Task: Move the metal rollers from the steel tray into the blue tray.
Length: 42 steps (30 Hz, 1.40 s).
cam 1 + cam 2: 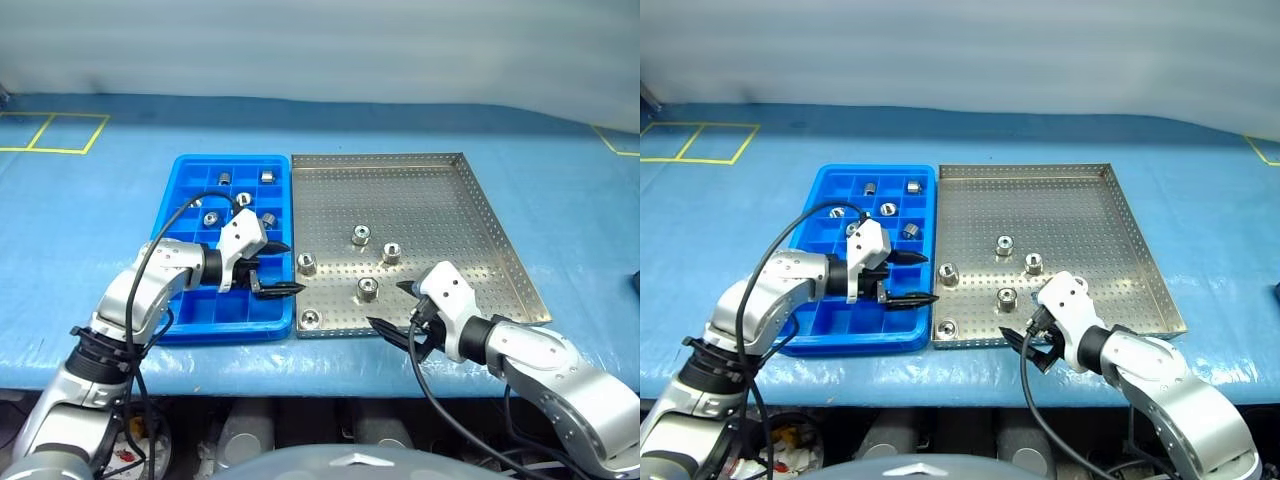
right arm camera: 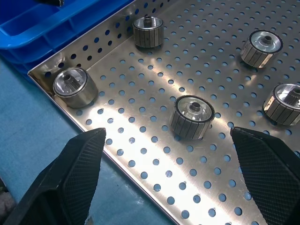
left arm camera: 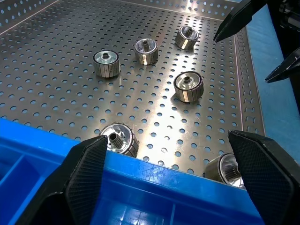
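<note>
Blue cloth carries both trays; we hold left gripper point(image 1: 272, 268) and right gripper point(image 1: 392, 308) agape, empty, flanking remaining metal rollers point(image 1: 368, 288) for pickup.

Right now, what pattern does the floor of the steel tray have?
Silver, with rows of small round holes; the steel tray shows it best in the right wrist view.

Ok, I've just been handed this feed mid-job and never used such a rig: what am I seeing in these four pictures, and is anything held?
The two wide pictures come from the robot's head, looking down at a blue-covered table. The two close pictures come from cameras on its wrists. The left gripper hovers over the blue tray, which already has some rollers in its compartments. The right gripper sits at the near edge of the steel tray, where six metal rollers remain. Both grippers are open and hold nothing.
</note>
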{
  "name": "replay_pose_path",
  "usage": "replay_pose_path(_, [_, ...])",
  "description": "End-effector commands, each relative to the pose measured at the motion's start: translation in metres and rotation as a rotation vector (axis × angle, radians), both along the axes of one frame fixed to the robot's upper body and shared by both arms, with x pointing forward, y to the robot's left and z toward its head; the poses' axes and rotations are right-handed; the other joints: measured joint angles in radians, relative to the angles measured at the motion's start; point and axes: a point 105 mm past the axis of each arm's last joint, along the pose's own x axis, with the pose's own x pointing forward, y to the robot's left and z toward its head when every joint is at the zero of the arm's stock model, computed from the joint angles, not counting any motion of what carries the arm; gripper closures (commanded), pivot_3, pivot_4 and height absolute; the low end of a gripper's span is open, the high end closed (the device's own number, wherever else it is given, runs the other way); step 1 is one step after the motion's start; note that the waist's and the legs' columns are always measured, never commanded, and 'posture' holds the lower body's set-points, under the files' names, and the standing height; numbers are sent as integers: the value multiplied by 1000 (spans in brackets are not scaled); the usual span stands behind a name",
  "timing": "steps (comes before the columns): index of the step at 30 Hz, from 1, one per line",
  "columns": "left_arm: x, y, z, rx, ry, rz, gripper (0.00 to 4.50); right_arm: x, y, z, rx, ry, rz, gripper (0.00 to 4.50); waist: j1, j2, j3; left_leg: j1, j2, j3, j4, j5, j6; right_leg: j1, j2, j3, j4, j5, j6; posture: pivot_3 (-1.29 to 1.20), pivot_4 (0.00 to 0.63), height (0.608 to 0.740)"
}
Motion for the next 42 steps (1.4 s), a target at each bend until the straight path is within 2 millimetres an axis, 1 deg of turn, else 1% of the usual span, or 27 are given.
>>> replay_pose_path(1, [3, -8, 21, -4, -85, -48, 30, 0, 2, 12, -6, -63, 10, 0, 0, 0, 0, 0, 0, 0, 0, 0, 0, 0, 0, 0, 0, 0, 0, 56, 150, 740])
replay_pose_path(6, [10, -18, 21, 143, -109, -128, 30, 0, 2, 14, -4, -73, -1, 0, 1, 0, 0, 0, -6, 0, 1, 0, 0, 1, 0, 0, 0, 0, 1, 59, 150, 740])
replay_pose_path(9, [24, -25, 24, 200, -142, -142, 30, 1, 3, 12, -3, -76, -4, 0, 2, 0, 0, 0, -6, 0, 1, 0, 1, 1, 0, 0, 0, 0, 1, 60, 150, 740])
replay_pose_path(12, [36, -37, 27, 260, -185, -190, 30, 1, 7, 10, 5, -78, -4, 0, 2, 0, 0, -1, -7, 0, 2, 1, 1, 1, 0, 0, 0, 1, 1, 58, 150, 740])
replay_pose_path(13, [41, -44, 29, 261, -199, -196, 30, 1, 8, 10, 10, -80, -5, 0, 3, 0, 0, -1, -7, 1, 2, 1, 1, 1, 0, 0, 0, 1, 1, 52, 150, 740])
replay_pose_path(15, [52, -63, 32, 240, -217, -202, 30, 1, 10, 9, 22, -87, -13, 0, 7, -1, 0, -2, -7, 1, 2, 1, 1, 1, 0, 0, 0, 1, 1, 43, 150, 740])
replay_pose_path(16, [58, -71, 32, 234, -221, -192, 30, 1, 11, 9, 27, -90, -18, 0, 9, -1, 0, -3, -8, 0, 3, 1, 2, 0, 0, 0, 0, 1, 2, 38, 150, 740])
replay_pose_path(19, [69, -85, 29, 219, -228, -167, 30, 1, 13, 8, 33, -94, -28, 0, 2, -1, 0, -4, -8, 1, 3, 0, 3, 0, 0, 1, -1, 1, 2, 18, 150, 740])
replay_pose_path(21, [80, -106, 25, 180, -230, -109, 30, 0, 13, 8, 39, -99, -42, 0, -3, -1, 0, -3, -8, 1, 3, 0, 3, 0, 0, 2, -1, 1, 2, 7, 150, 740])
replay_pose_path(27, [100, -134, 12, 127, -243, 7, 30, -3, 11, 9, 46, -110, -83, 0, -9, -2, 1, -4, -8, 1, 3, 0, 3, 0, 0, 2, 0, 2, 3, -30, 150, 740])
replay_pose_path(30, [107, -139, 6, 121, -249, 52, 30, -5, 11, 9, 47, -112, -100, 0, -14, -2, 1, -4, -8, 1, 3, 0, 3, 0, 0, 2, 0, 2, 4, -43, 150, 740])
replay_pose_path(33, [112, -140, 3, 126, -268, 81, 30, -6, 10, 9, 47, -113, -108, 0, -23, -2, 1, -3, -8, 1, 3, 0, 3, 0, 0, 2, 0, 2, 4, -43, 150, 740])
replay_pose_path(35, [113, -140, -3, 141, -264, 91, 30, -7, 9, 9, 47, -115, -118, 0, -30, -2, 1, -3, -8, 1, 3, 0, 3, 0, 0, 2, 0, 2, 4, -68, 150, 740])
replay_pose_path(42, [107, -143, -25, 118, -172, 90, 30, -8, 9, 10, 49, -122, -140, 0, -33, -2, 1, -3, -8, 1, 4, 0, 4, 0, -1, 2, 0, 3, 5, -68, 150, 740])
